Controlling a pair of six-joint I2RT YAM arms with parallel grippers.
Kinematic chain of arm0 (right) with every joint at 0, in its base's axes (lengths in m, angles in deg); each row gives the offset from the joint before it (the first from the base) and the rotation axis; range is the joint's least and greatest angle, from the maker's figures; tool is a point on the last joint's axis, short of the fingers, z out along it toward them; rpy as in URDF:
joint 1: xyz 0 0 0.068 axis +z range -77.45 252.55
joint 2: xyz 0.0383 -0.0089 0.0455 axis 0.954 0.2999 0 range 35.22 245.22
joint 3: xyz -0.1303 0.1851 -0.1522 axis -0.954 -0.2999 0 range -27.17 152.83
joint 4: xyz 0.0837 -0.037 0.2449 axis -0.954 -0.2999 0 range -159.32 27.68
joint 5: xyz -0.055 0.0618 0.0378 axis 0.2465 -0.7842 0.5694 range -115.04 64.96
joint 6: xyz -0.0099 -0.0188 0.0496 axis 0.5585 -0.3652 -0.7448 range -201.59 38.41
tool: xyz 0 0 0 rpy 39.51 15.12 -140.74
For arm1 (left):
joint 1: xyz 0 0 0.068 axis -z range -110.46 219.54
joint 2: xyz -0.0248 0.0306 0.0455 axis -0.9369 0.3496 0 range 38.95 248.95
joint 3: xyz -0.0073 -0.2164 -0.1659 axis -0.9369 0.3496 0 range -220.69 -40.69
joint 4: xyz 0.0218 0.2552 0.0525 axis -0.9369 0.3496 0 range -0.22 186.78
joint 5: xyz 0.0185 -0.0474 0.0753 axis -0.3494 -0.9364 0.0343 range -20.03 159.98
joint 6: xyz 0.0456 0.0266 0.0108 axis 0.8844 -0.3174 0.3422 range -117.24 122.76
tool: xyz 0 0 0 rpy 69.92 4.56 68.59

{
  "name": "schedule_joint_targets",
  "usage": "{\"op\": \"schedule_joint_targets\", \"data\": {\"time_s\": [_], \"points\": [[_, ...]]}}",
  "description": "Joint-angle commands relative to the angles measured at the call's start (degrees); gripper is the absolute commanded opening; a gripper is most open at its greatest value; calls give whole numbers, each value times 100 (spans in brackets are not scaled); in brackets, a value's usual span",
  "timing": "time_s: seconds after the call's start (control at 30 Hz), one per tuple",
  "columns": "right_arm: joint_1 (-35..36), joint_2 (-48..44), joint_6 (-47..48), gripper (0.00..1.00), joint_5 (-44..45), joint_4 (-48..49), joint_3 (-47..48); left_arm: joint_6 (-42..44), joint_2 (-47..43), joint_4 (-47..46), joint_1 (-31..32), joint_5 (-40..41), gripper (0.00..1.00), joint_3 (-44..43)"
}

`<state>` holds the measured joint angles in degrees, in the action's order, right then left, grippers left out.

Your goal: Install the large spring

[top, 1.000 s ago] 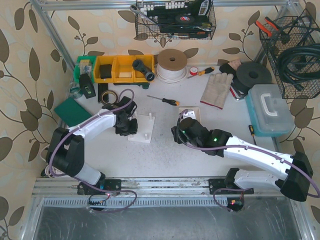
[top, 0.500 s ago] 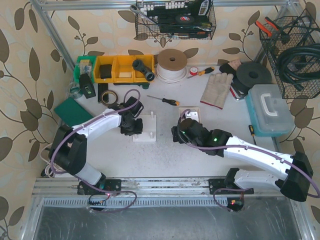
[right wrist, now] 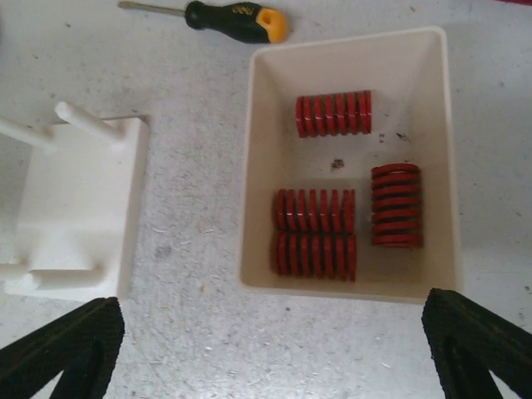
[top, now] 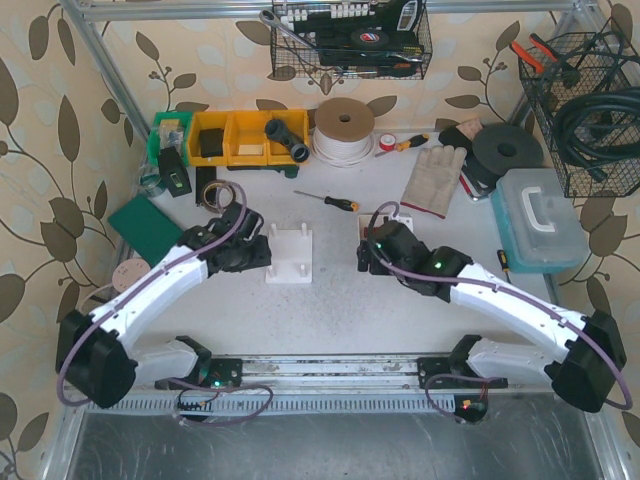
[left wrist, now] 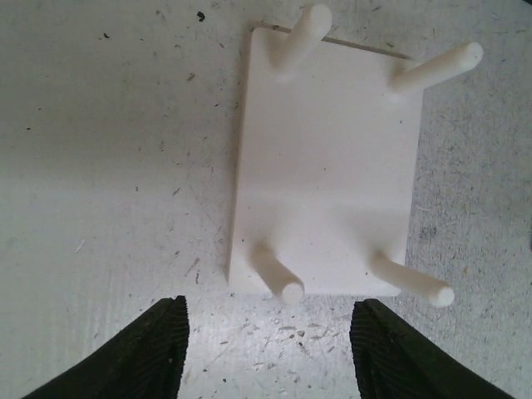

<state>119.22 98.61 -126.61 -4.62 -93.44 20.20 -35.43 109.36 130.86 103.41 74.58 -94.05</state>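
A white base plate [top: 290,257] with several upright pegs lies on the table; it also shows in the left wrist view [left wrist: 328,170] and the right wrist view [right wrist: 71,208]. A cream tray [right wrist: 266,108] holds several red springs [right wrist: 314,232]; in the top view the tray [top: 397,217] is mostly hidden by the right wrist. My left gripper [left wrist: 268,353] is open and empty, just left of the plate [top: 258,255]. My right gripper [right wrist: 270,353] is open and empty, above the table near the tray's near edge.
A black-and-yellow screwdriver [top: 335,201] lies behind the plate and also shows in the right wrist view [right wrist: 229,21]. Yellow bins [top: 245,137], a tape roll [top: 343,128], a work glove [top: 433,178] and a blue case [top: 537,220] stand toward the back and right.
My left gripper has moved up beside the plate's left side. My right gripper has moved right, now over the spring tray.
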Motion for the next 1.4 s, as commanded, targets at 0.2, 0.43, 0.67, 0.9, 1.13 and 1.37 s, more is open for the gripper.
{"op": "schedule_joint_targets", "data": {"time_s": [0.2, 0.43, 0.67, 0.9, 1.13, 1.37], "points": [[-1951, 690, 1048, 85, -2344, -959, 955, -400, -1124, -744, 41, 398, 67, 670], [-2048, 1839, 1485, 77, -2199, -1529, 1872, -280, -800, -1128, 38, 658, 71, 613], [-2044, 2746, 1482, 74, -1827, -1573, 2443, -102, -693, -1305, 10, 542, 72, 635], [-2062, 3625, 1439, 75, -1579, -1552, 2939, -118, -1081, -1585, -93, 451, 73, 956], [-2144, 4102, 1379, 75, -1430, -1434, 3119, -123, -1126, -1689, -194, 324, 75, 1052], [-2190, 4408, 1418, 77, -1486, -1385, 3358, -118, -1057, -1721, -246, 269, 75, 1046]]}}
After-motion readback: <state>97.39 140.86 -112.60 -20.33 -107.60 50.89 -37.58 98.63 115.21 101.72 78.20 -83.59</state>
